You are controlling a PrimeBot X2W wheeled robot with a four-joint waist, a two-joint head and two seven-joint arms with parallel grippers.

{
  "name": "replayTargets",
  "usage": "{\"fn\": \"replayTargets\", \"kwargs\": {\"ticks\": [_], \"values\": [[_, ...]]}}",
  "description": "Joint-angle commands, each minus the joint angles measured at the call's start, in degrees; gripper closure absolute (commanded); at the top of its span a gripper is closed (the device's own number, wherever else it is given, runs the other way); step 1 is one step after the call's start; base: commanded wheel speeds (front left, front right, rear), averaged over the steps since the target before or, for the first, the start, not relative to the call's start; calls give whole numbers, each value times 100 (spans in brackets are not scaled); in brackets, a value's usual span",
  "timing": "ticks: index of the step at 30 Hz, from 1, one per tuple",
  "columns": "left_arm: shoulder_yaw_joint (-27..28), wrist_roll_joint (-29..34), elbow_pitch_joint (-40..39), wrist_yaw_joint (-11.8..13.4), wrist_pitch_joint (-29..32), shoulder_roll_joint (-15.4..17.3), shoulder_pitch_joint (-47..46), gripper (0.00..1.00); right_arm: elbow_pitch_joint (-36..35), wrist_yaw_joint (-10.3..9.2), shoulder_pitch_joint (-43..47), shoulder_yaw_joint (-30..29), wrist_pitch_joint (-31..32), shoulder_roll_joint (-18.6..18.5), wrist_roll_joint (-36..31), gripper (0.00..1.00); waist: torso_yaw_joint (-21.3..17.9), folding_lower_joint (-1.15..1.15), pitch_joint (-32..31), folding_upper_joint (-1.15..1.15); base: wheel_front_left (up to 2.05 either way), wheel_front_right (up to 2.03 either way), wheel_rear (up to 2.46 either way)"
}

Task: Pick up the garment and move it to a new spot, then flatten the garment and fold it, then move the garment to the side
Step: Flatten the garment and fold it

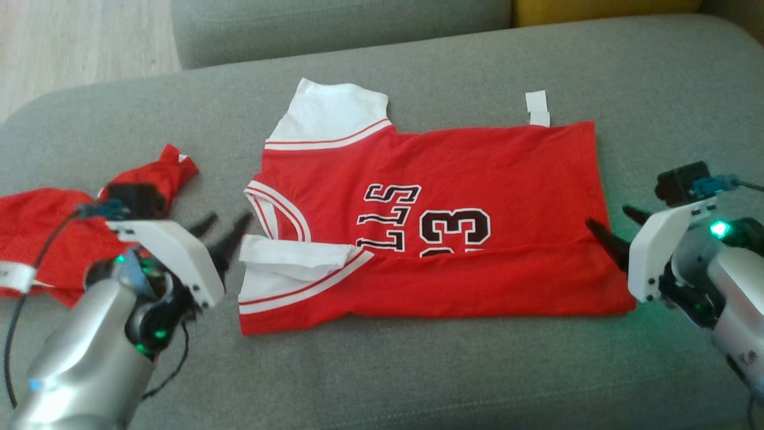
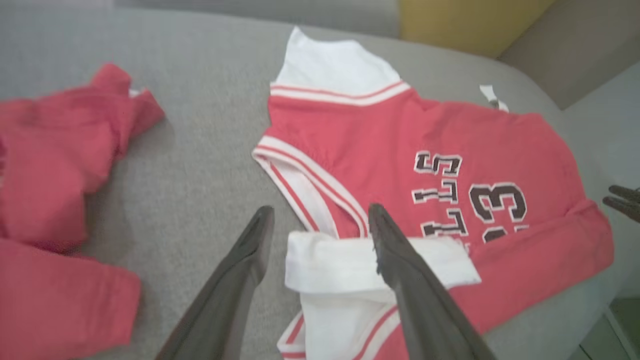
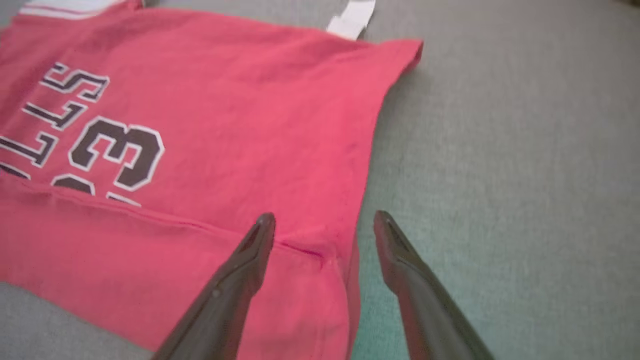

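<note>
A red jersey [image 1: 477, 173] with white sleeves and black "23" lettering lies spread on the grey sofa cushion [image 1: 418, 370]. Its near long edge is folded up over the lettering. My left gripper [image 1: 224, 230] is open beside the folded white sleeve [image 1: 292, 254] at the jersey's left end. In the left wrist view the left gripper [image 2: 320, 215] spreads its fingers on either side of that sleeve's [image 2: 340, 262] edge. My right gripper [image 1: 609, 218] is open at the jersey's right hem. In the right wrist view the right gripper [image 3: 324, 217] straddles the hem edge [image 3: 345, 240] by the fold.
A second red garment [image 1: 48, 233] lies crumpled at the left, under my left arm, and appears again [image 2: 50, 175] in the left wrist view. A white tag [image 1: 537, 107] sticks out at the jersey's far right corner. The sofa back [image 1: 334, 24] rises behind, with a yellow cushion [image 1: 603, 9].
</note>
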Motion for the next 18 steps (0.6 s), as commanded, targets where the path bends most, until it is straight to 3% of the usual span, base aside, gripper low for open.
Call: {"fn": "replayTargets", "kwargs": {"ticks": [1, 8, 13, 15, 18], "values": [[399, 46, -131, 77, -328, 130, -444, 0, -95, -5, -91, -146, -325, -32, -43, 0, 16, 0, -88, 0, 0, 0, 0], [1020, -29, -510, 427, -1816, -173, -158, 0, -229, -5, 204, -961, -2090, 255, -284, 0, 75, 0, -415, 0, 0, 0, 0], [1218, 61, -982, 674, -2482, -322, 307, 0, -350, -5, 566, -1548, -2850, 495, -659, 0, 117, 0, -547, 0, 0, 0, 0], [1282, 279, -1373, 862, -2688, -483, 726, 0, -573, -5, 943, -2143, -3041, 714, -1108, 0, 183, 0, -619, 0, 0, 0, 0], [1223, 785, -1718, 952, -2754, -648, 1139, 0, -1083, -5, 1440, -3024, -3080, 1047, -1542, 0, 241, 0, -658, 0, 0, 0, 0]]}}
